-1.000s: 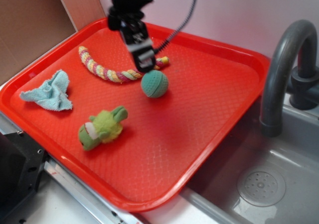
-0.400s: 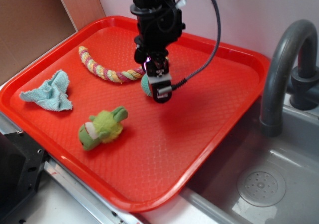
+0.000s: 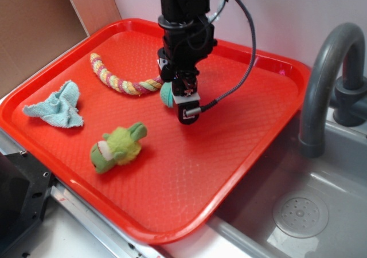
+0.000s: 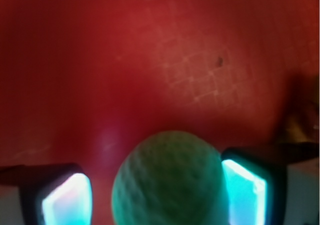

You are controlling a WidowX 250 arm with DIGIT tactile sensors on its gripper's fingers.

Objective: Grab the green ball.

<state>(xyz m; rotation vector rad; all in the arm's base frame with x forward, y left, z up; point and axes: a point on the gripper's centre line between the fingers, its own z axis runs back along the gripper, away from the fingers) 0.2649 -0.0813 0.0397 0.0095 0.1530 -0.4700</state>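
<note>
Red tray (image 3: 252, 132) beside grey sink (image 3: 321, 212), gripper (image 4: 160, 195) jaws apart around green ball (image 4: 167, 182)

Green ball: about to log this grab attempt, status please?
Pincer open, down over the tray. Ball between the fingers, right one close, left one apart. Rope toy beside it, close to the pincer.

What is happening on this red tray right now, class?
The robot's gripper has come down over the small teal-green dimpled rubber ball on the red plastic tray. In the wrist view the ball sits between the open fingers, one touching or nearly touching it. It is not gripped yet.
</note>
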